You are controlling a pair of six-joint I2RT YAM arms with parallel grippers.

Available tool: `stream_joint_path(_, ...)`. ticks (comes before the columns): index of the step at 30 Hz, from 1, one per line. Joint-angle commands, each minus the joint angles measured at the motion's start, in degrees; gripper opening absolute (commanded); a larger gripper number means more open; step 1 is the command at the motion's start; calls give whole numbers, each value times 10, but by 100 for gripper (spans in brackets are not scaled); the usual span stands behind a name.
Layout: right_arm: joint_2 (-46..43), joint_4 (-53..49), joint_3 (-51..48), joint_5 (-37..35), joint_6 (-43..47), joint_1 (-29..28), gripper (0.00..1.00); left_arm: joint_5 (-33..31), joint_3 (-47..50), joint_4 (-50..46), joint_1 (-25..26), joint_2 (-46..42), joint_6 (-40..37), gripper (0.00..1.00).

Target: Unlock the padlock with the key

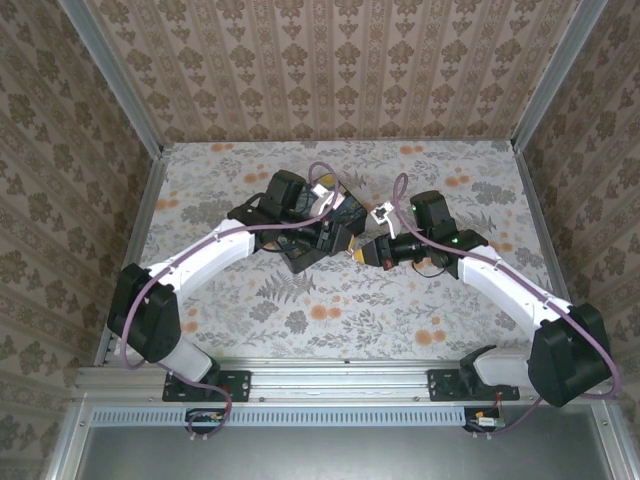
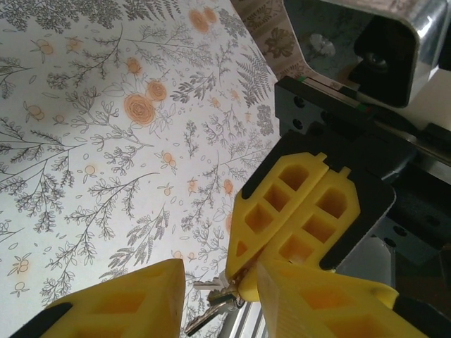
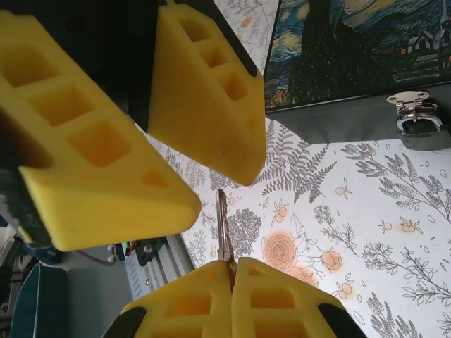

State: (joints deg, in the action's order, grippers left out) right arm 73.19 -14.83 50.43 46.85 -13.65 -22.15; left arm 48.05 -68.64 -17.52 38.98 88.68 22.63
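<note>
The small grey padlock [image 3: 420, 131] is hanging from a silver hasp [image 3: 407, 103] on the front of the dark painted box [image 3: 352, 49], which is sitting on the floral tabletop [image 3: 366, 211]. Apart from the lock, the right pincer [image 3: 231, 264] is clenching the key [image 3: 223, 225], blade pointing out past its fingertips. The left pincer [image 3: 222, 191] is closing, its yellow fingers [image 3: 204, 91] partly open on either side of the key.

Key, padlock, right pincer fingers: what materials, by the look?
Key: looks like metal, thin blade with a dull brownish sheen. Padlock: metal, dark grey, bright glints on the shackle. Right pincer fingers: probably moulded or printed plastic, matte yellow with hollow ribbed pockets.
</note>
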Motion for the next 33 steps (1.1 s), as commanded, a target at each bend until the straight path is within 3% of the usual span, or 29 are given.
stream_joint_path(1,7,14,18,16,-6,-2,0,25,2,-4,3,5,-21,40)
stream_joint_path(11,10,25,13,10,-10,-2,0,31,1,-19,6,7,-29,31)
stream_joint_path(19,14,23,14,-2,-10,-2,0,25,-3,-31,5,11,-31,4)
stream_joint_path(20,13,21,14,-12,-8,-1,4,21,-5,-33,4,11,-29,1)
stream_joint_path(23,3,-20,19,-37,28,2,31,-4,-9,-41,-2,14,-13,0)
stream_joint_path(25,-20,-53,22,-72,56,4,42,-25,-14,-51,-9,18,10,0)
stream_joint_path(28,-63,-37,8,-160,63,-4,48,-61,-33,-85,-17,29,56,0)
stream_joint_path(33,-90,59,-46,-353,142,-101,47,-89,-47,-101,-17,46,146,0)
